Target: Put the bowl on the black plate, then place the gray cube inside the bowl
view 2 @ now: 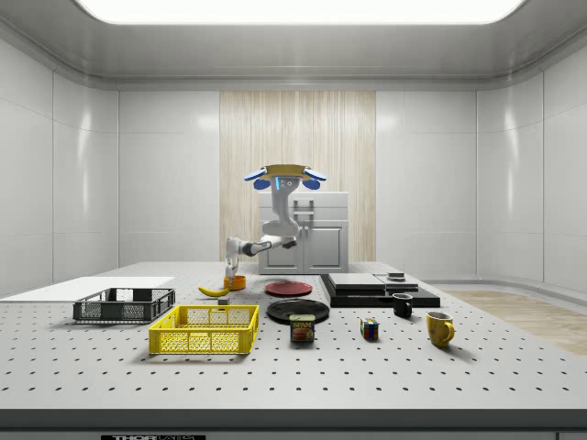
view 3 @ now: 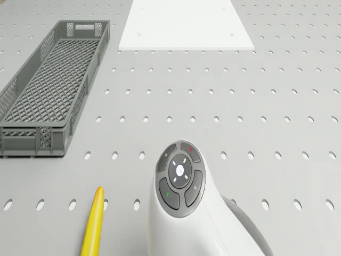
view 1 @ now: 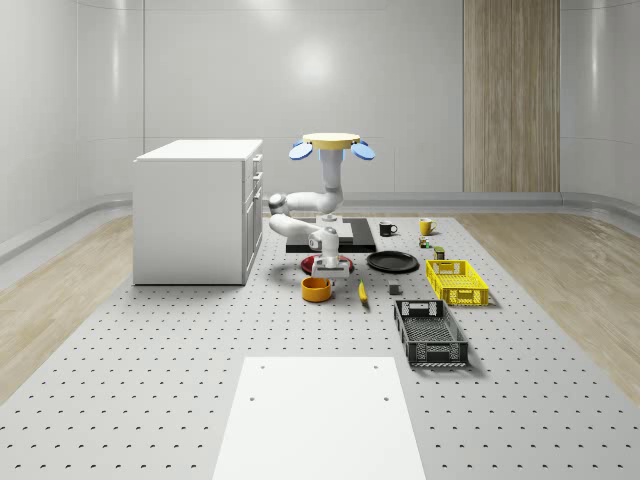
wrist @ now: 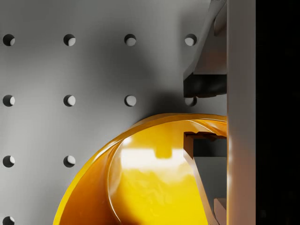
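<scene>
Here, one bowl (wrist: 140, 187) (rim between open fingers (wrist: 204, 84)), one black plate (view 1: 392, 262).

Your drone (view 1: 331, 146) is hovering in the air with its arm (view 1: 305, 203) hanging below, bending at the elbow and pointing the wrist straight down. Your gripper (wrist: 206, 112) is reaching low, its two fingers (wrist: 205, 84) standing apart, one on each side of a rim, not clamping it.

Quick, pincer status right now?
Pincer: open, fingers straddling the orange bowl rim, one inside, one outside; not yet clamped. Drone hovers over the table.
</scene>
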Tool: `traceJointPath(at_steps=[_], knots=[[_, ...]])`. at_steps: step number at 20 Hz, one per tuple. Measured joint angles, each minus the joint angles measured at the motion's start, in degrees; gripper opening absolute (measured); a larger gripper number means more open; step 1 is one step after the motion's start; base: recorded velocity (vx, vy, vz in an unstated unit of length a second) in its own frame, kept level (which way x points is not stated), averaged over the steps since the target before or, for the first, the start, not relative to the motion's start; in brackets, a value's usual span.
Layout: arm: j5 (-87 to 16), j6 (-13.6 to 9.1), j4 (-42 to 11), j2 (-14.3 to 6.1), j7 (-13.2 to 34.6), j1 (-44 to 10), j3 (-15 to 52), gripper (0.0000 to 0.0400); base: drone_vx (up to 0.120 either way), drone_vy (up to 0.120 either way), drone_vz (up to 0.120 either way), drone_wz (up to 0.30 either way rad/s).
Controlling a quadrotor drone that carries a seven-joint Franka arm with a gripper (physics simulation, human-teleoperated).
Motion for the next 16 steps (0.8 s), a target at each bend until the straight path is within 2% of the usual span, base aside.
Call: traceJointPath(at_steps=[2,7,13,16], knots=[[1.1,-0.6,-0.6,0.0,0.0,0.3,1.2,0.0103,0.000,0.000,0.020,0.000],[3.8,-2.0,-1.8,-0.2,0.1,0.9,4.1,0.0101,-0.008,0.016,0.120,0.000],[5.3,-2.5,-2.3,-0.4,0.2,1.0,5.6,0.0100,-0.120,0.120,0.120,0.000],[5.6,-2.5,-2.4,-0.5,0.3,1.0,5.9,0.0100,-0.120,0.120,0.013,0.000]])
